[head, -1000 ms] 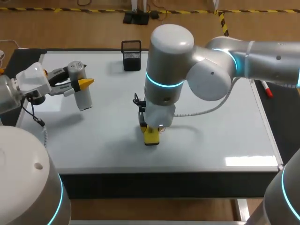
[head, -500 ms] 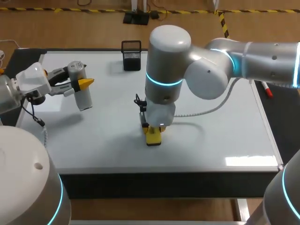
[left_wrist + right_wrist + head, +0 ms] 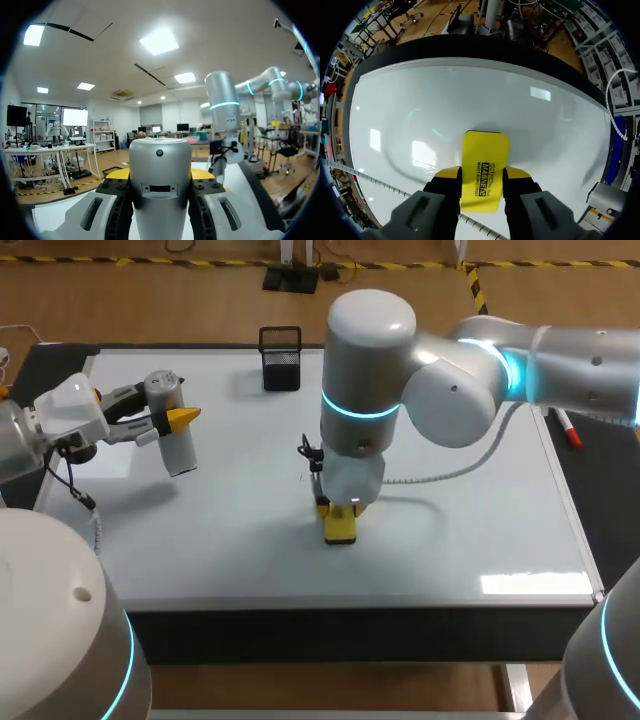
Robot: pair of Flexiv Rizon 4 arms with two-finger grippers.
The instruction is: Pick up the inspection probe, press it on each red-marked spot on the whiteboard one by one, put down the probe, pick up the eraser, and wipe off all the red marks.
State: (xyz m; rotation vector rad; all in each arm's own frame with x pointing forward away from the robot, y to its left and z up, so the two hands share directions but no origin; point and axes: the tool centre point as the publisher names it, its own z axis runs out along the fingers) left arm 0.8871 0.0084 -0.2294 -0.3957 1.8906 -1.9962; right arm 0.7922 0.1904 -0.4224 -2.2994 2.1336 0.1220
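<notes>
My left gripper (image 3: pixel 172 415) hangs over the whiteboard's (image 3: pixel 470 520) left part, shut on the inspection probe (image 3: pixel 177 447), a grey and white cylinder. In the left wrist view the probe (image 3: pixel 160 172) fills the gap between the yellow-tipped fingers (image 3: pixel 117 174). My right gripper (image 3: pixel 340 512) points down near the board's middle front, shut on the yellow eraser (image 3: pixel 340 527), which rests flat on the board. The right wrist view shows the eraser (image 3: pixel 485 160) clamped between the fingertips (image 3: pixel 448 173) on the white surface (image 3: pixel 420 110). No red marks show around it.
A black mesh holder (image 3: pixel 280 358) stands at the board's far edge. A red-capped marker (image 3: pixel 568 428) lies beside the board's right edge. My right arm's white cable (image 3: pixel 450 472) loops above the board right of the eraser.
My right gripper has slid the eraser a little to the right along the board. The left arm and the probe have not moved.
</notes>
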